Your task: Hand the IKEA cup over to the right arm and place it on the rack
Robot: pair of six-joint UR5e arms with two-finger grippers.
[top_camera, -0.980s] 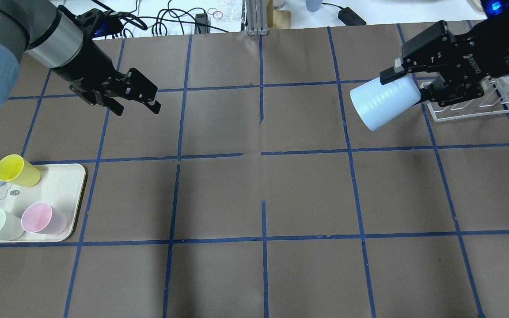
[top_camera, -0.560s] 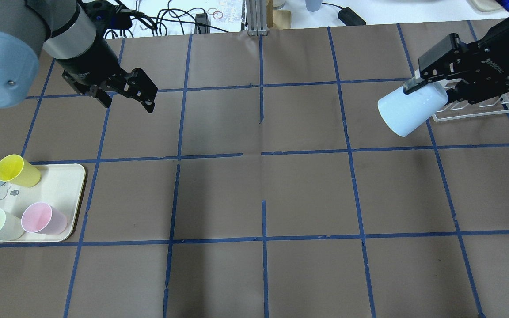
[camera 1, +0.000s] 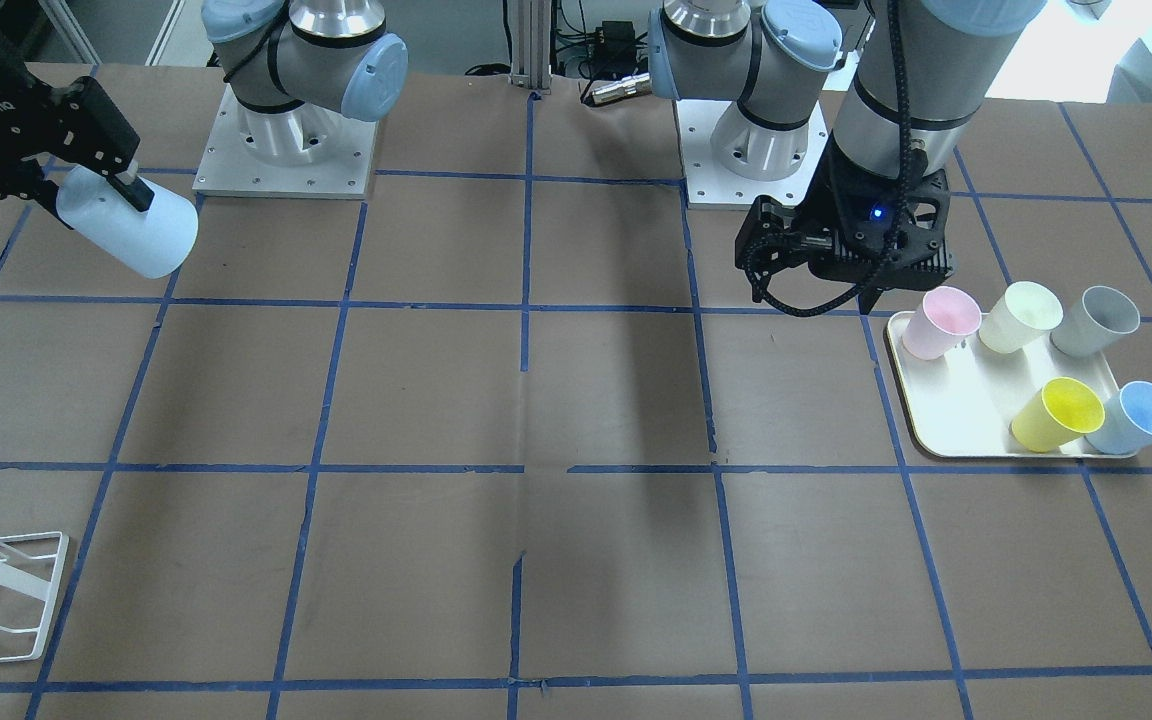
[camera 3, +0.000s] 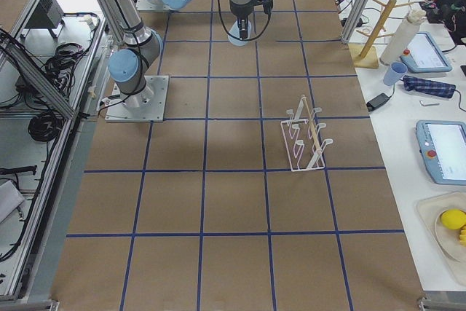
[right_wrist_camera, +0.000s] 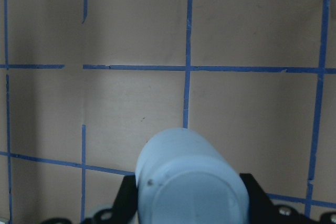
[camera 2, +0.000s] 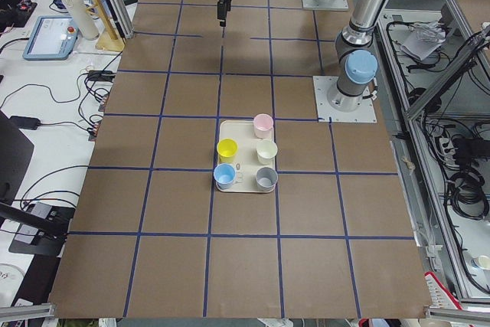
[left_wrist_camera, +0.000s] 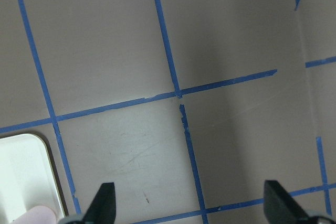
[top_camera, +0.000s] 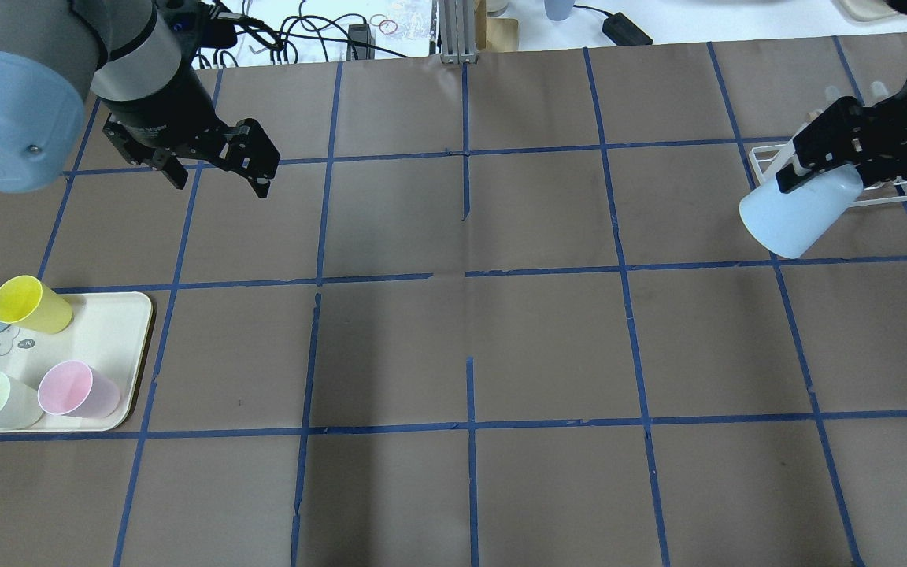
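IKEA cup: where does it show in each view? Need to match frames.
Front-facing: IKEA cup upper left.
Overhead: cup at right edge.
Exterior left: not in view.
Exterior right: cup top centre.
Left wrist: not in view.
Right wrist: cup bottom centre.
Landmark: rack, bottom-left front-facing, right edge overhead, centre-right exterior right.

A cream tray (camera 1: 956, 415) lies on the brown-papered tabletop (camera 1: 576, 400), which is gridded with blue tape. Five cups stand upright on the tray, mouths up. A pink cup (camera 1: 941, 322), a pale green cup (camera 1: 1018, 316) and a grey cup (camera 1: 1096, 320) form one row. A yellow cup (camera 1: 1058, 413) and a blue cup (camera 1: 1136, 418) stand side by side in the other. A small drawing (top_camera: 1, 342) marks the tray's floor. Black cables (top_camera: 296, 35) sprawl on the white bench beyond the tabletop's far edge.
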